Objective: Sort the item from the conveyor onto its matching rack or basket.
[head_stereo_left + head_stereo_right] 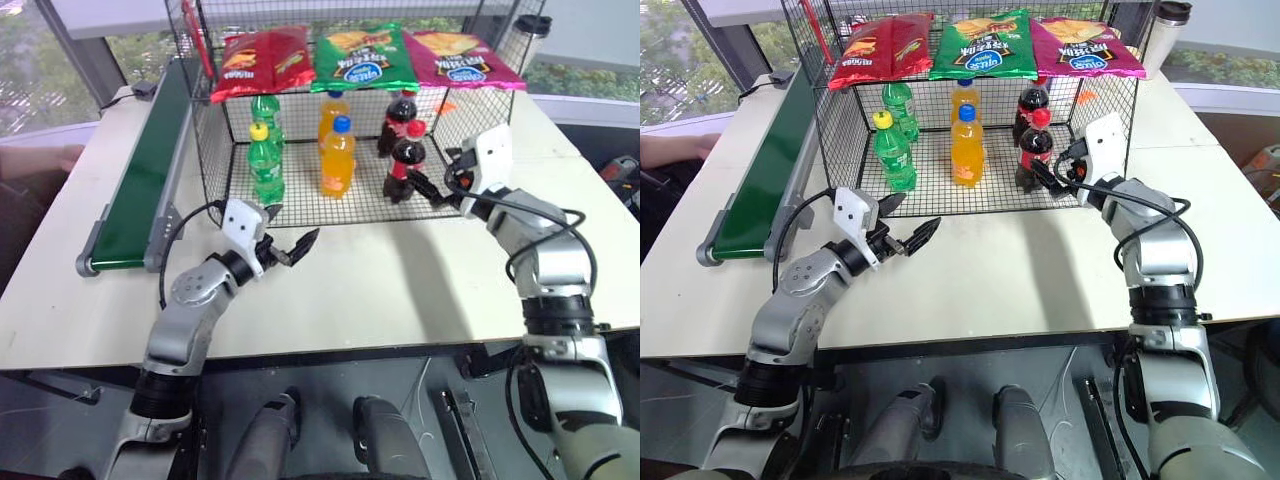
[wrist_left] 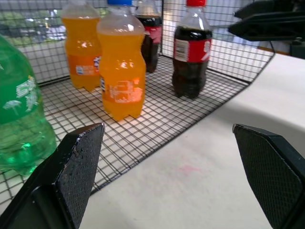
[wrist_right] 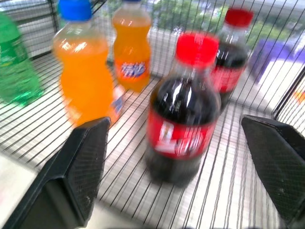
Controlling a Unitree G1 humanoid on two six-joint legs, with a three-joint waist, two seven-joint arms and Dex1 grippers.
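Left gripper (image 1: pixel 292 247) spread wide over bare table (image 1: pixel 380 280), gripping nothing. Right gripper (image 1: pixel 428 186) wide apart too, empty, just short of cola bottle (image 1: pixel 404 167). Bottle upright on cage (image 1: pixel 300 205) floor near open side, second cola behind.

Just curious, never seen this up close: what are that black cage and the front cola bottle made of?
The cage looks like thin metal wire with a dull black coating, crossed in a grid. The cola bottle seems clear glossy plastic: dark liquid shows through and highlights glint; its red cap looks like plastic too.
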